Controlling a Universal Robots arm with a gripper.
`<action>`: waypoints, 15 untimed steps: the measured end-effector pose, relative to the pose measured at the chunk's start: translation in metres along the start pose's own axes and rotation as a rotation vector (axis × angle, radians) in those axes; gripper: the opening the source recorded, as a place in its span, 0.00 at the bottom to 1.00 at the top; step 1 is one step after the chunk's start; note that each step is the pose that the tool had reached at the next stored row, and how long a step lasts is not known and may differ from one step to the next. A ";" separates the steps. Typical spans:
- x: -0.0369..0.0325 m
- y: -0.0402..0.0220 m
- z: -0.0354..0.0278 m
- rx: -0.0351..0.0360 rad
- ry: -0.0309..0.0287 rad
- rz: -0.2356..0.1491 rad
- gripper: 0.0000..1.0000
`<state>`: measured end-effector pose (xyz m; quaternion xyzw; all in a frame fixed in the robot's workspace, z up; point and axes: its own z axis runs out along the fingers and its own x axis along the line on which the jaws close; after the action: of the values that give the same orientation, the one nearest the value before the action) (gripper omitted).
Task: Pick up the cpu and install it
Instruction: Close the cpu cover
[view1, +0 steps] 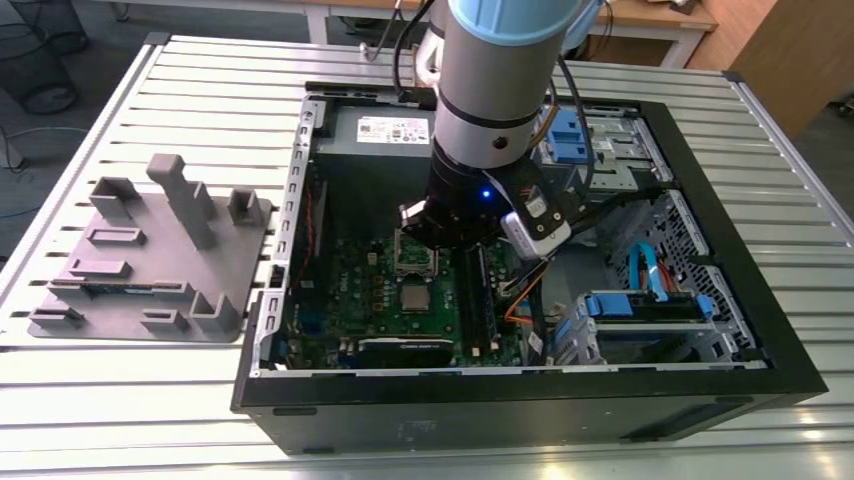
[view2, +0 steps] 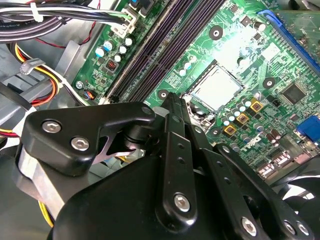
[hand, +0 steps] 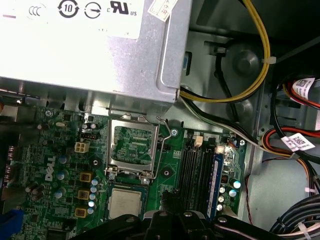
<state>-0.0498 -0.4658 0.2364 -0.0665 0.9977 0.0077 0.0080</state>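
cpu lies near the closed, empty hand.

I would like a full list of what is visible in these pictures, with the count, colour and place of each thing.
table: one, silver slatted metal, under everything.
computer case: one, black, open, on the table.
motherboard: one, green, inside the case.
cpu: one, silver-grey, in the motherboard's socket.
socket cover: one, metal, open, beside the cpu.
power supply: one, grey, in the case next to the motherboard.
cables: several, yellow, red and black, in the case.
fixture plate: one, grey with blocks, on the table, at the exterior view's left of the case.
arm: one, silver and pale blue, over the case.
gripper: one, black, above the motherboard, close to the cpu.
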 end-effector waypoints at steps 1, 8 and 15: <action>0.0000 0.0000 0.0000 0.0000 0.0000 0.000 0.11; -0.0015 0.0074 0.0007 -0.0001 -0.0001 0.000 0.11; -0.0084 0.0116 0.0031 0.0001 0.0000 0.000 0.11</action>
<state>-0.0429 -0.4532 0.2335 -0.0665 0.9977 0.0077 0.0079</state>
